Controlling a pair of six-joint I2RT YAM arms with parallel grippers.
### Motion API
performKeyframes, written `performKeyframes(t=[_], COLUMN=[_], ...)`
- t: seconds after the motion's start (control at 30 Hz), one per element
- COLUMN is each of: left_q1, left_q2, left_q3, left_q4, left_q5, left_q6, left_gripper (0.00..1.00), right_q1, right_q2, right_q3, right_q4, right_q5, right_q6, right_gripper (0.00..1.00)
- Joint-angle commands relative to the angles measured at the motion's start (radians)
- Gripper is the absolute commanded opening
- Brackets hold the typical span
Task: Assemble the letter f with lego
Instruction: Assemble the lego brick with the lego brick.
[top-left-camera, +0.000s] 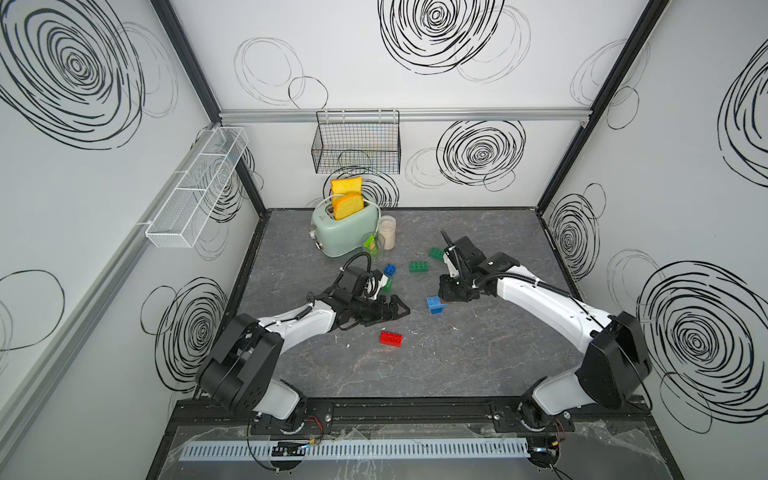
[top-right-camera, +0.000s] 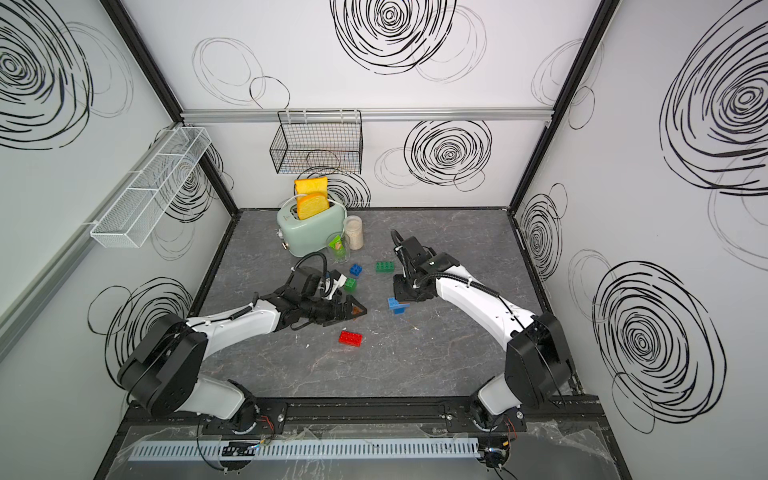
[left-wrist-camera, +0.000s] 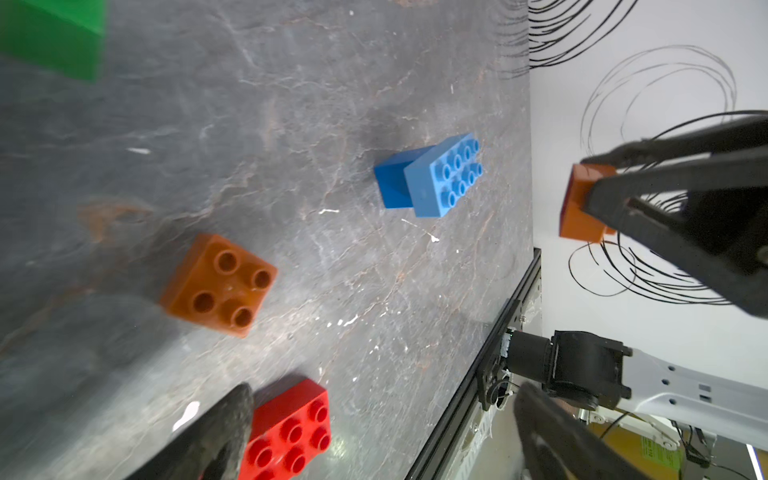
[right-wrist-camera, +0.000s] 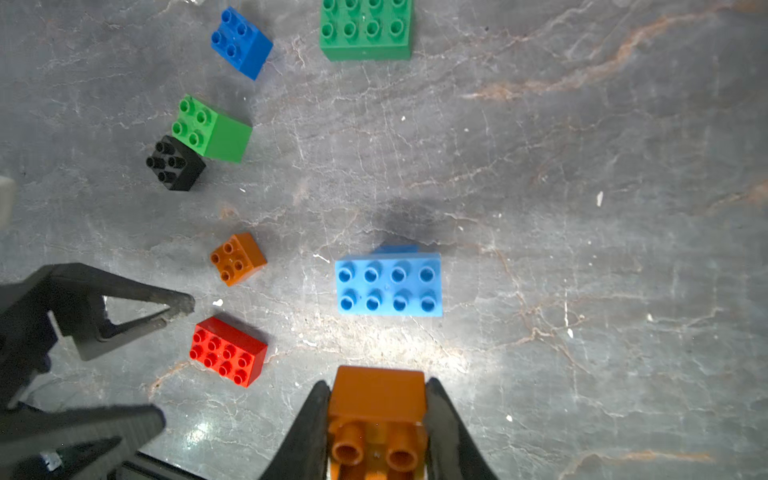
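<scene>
The right gripper is clamped on an orange brick, clear of the table and just right of the light blue brick, which sits on a darker blue brick mid-table. A good placement likely means squaring it over the light blue studs and pressing straight down, while the left gripper, jaws wide and empty, steadies the stack.

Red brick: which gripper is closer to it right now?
Left. The open left gripper sits just beside the red brick; the right gripper, shut on an orange brick, is farther off, by the light blue brick.
</scene>
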Motion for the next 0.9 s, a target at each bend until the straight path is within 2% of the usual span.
performKeyframes(t=[0.0, 0.37, 0.87], left_q1=[-0.019, -0.044, -0.039], left_q2=[0.046, 0.174, 0.199], left_q3=[0.035, 0.102, 0.106], left_q4=[0.105, 0.203, 0.212], left_q5=[0.028, 0.063, 0.062], left_q6=[-0.034, -0.094, -0.103], left_gripper=[1.0, 0.99, 0.99], right_q1=[-0.003, -0.003, -0.008], right_q2=[0.071, 0.195, 0.225], right_q3=[0.055, 0.114, 0.108], right_q4=[-0.027, -0.003, -0.014], right_q5=[-0.021, -0.011, 0.039], right_q6=[-0.028, -0.057, -0.096], right_gripper=[0.33, 0.33, 0.33])
